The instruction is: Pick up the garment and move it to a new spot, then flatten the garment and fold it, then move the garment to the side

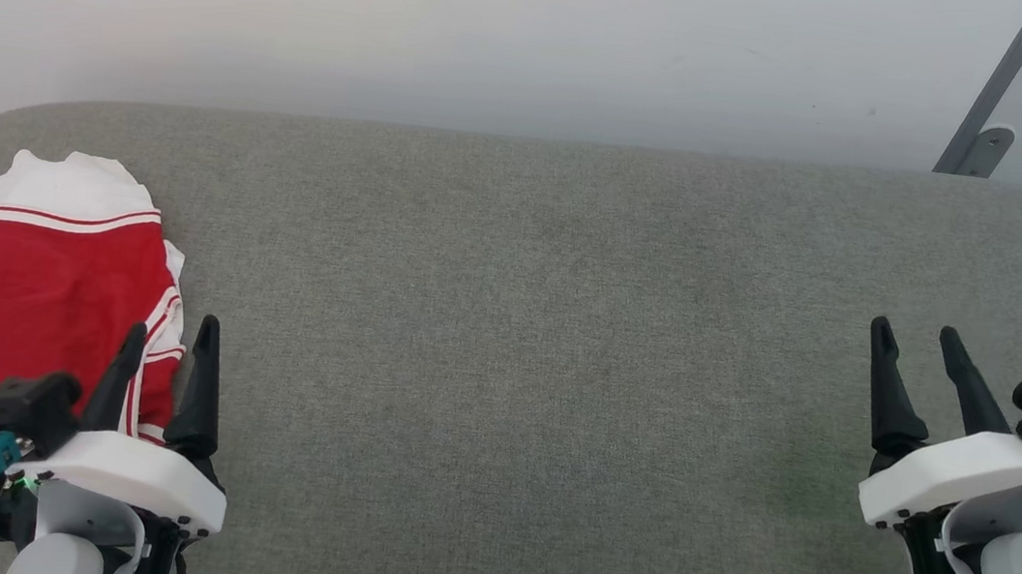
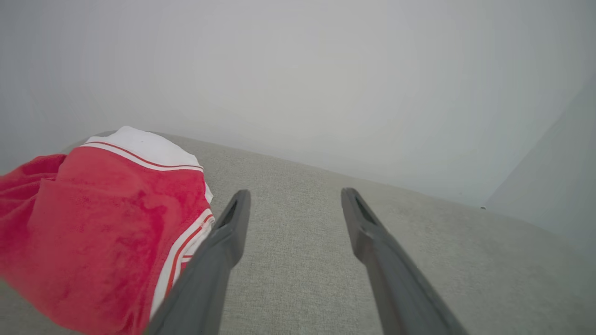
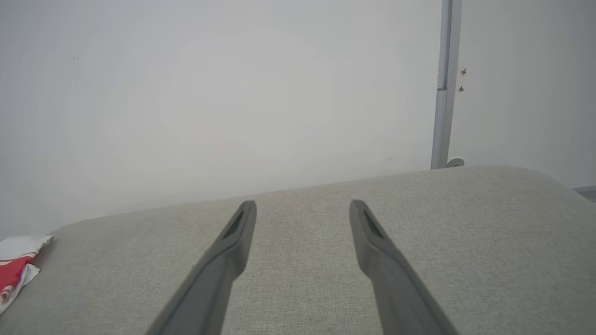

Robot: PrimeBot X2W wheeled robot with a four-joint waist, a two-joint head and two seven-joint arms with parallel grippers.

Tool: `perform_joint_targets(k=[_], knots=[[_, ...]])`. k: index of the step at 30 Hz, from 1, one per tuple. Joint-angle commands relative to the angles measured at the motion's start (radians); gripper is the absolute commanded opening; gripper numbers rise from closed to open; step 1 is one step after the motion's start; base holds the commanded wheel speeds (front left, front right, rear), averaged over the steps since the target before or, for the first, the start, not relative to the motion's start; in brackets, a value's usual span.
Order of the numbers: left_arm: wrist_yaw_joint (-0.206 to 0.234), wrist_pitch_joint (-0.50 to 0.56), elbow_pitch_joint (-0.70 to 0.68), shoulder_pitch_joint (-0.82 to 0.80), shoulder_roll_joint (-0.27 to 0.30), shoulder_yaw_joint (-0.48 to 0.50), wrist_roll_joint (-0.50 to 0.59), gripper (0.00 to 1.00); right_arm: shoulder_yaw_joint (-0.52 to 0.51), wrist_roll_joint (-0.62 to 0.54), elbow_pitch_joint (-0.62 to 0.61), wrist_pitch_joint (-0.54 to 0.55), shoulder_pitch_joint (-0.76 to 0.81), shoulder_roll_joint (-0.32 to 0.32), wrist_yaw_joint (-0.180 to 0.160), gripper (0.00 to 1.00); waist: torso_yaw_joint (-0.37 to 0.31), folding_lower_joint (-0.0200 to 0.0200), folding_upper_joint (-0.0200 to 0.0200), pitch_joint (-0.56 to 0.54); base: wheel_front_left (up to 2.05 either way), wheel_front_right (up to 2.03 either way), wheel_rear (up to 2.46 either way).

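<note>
The garment [image 1: 43,288], a red T-shirt with white sleeves and striped trim, lies bunched at the far left of the grey cushioned surface [image 1: 525,328]. In the left wrist view the garment [image 2: 102,232] spreads over the lower left, and a corner of the garment [image 3: 16,267] peeks in at the right wrist view's left edge. My left gripper [image 1: 170,348] stands open at the shirt's right edge, one finger over the striped trim, nothing between its fingers. My left gripper [image 2: 293,197] frames bare fabric. My right gripper [image 1: 916,339] is open far to the right; in its wrist view my right gripper [image 3: 302,207] holds nothing.
A pale wall rises behind the surface's far edge. A grey metal post [image 1: 993,93] with a bracket stands at the back right, and the post [image 3: 444,83] shows again in the right wrist view. The surface rounds off at its left and right ends.
</note>
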Motion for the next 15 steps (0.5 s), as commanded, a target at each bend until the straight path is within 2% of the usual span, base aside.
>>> perform_joint_targets(k=[1, 15], knots=[[0.001, -0.011, -0.004, -0.018, 0.008, -0.003, 0.027, 1.0, 0.001, -0.023, -0.004, -0.011, -0.028, -0.01, 0.0, 1.0, 0.0, -0.0001, 0.0, 0.0, 0.0, 0.0, 0.0], [0.014, -0.042, 0.043, -0.017, 0.009, -0.005, 0.148, 1.0, 0.018, -0.122, 0.01, -0.042, -0.033, -0.023, 0.0, 1.0, -0.002, -0.0001, 0.0, -0.005, 0.0, 0.0, 0.0]])
